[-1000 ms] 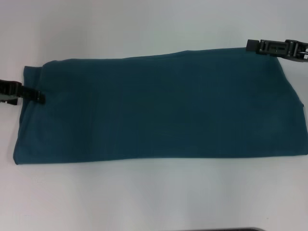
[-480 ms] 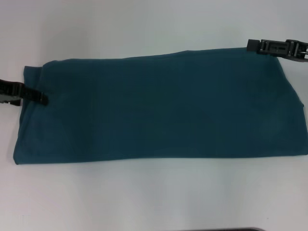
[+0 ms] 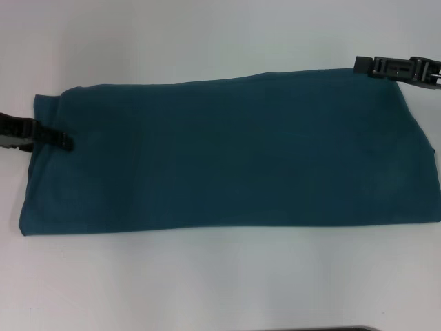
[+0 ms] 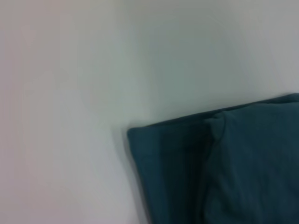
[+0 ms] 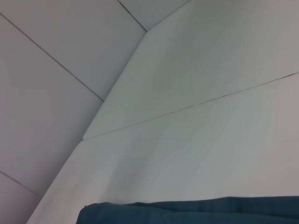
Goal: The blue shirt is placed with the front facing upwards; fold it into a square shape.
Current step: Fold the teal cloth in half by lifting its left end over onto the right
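Observation:
The blue shirt (image 3: 234, 152) lies on the white table as a long band folded lengthwise, plain side up, with no lettering showing. My left gripper (image 3: 67, 143) reaches in from the left and sits low over the band's left end, just inside its edge. My right gripper (image 3: 360, 65) is at the band's far right corner, its tip on the upper edge. The left wrist view shows a folded corner of the shirt (image 4: 224, 168) with layered edges. In the right wrist view only a strip of the shirt (image 5: 196, 210) shows against the table.
White table (image 3: 207, 41) surrounds the shirt, with bare surface beyond it and in front of it. The shirt's right end runs to the edge of the head view. A dark strip (image 3: 324, 329) shows at the near edge. Table seams (image 5: 187, 107) cross the right wrist view.
My left gripper has crept to the right, farther over the shirt's left end. The right gripper and the shirt have stayed almost still.

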Robot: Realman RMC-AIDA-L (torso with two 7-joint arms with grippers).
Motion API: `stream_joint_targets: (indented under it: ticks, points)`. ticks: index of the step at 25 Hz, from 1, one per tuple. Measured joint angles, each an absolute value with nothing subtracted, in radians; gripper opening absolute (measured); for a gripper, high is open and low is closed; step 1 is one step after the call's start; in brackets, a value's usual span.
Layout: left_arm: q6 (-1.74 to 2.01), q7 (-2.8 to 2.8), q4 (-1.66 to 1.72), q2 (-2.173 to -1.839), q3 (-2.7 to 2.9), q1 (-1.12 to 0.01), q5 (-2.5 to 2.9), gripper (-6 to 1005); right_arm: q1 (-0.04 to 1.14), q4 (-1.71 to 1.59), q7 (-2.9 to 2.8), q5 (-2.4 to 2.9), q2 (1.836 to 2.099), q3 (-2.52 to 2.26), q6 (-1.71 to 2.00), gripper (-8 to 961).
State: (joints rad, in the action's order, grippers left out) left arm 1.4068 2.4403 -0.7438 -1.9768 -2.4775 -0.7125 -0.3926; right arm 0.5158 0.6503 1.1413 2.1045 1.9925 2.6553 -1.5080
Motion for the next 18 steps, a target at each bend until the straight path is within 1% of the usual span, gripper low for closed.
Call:
stream_joint_targets:
  ticks: [18]
  points:
    - [1.450, 2.419, -0.755, -2.006, -2.455, -0.755, -0.407, 890, 0.515, 0.649, 1.141, 2.105, 1.993, 2.657, -1.506, 717]
